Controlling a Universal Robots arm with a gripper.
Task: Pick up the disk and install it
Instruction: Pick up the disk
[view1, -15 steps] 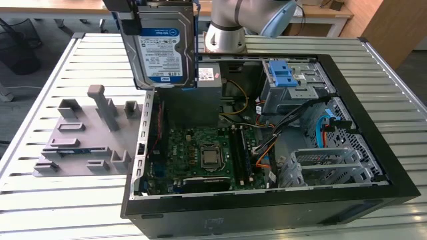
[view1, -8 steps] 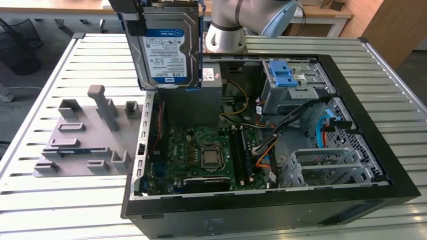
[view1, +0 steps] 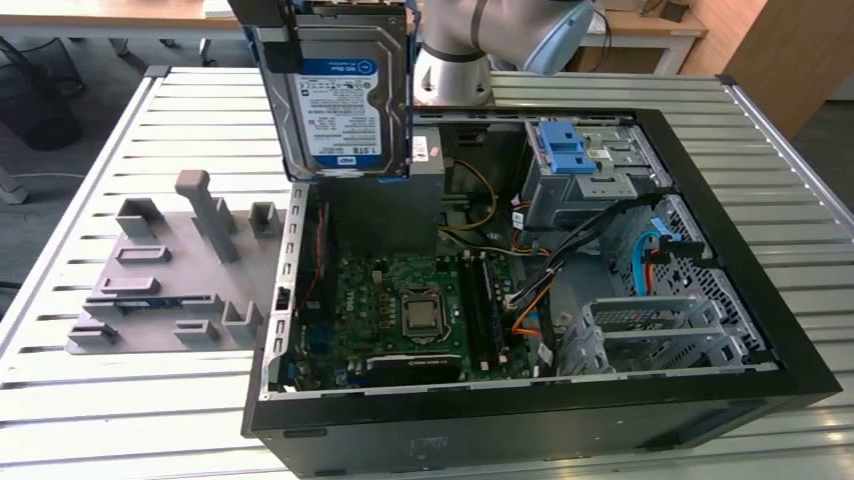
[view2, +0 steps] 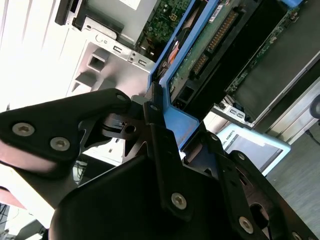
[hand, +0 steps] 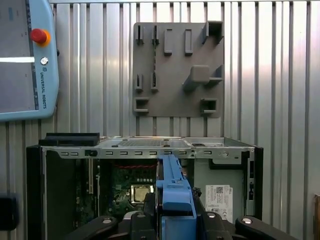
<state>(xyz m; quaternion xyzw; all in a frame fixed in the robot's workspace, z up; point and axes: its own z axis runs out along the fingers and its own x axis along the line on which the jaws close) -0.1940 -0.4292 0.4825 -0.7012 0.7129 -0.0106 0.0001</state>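
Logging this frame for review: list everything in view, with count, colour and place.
disk: one, silver with a blue-and-white label and blue frame, held upright above the case
computer case: one, black, open, lying on the table
motherboard: one, green, inside the case
drive cage: one, grey, inside the case, with a blue latch on top
slotted fixture: one, grey, on the table at the exterior view's left of the case
teach pendant: one, pale blue-grey with a red button, on the table
table: one, silver, slatted
robot arm: one, silver-grey, behind the case
claw: one, black, shut on the disk's blue frame
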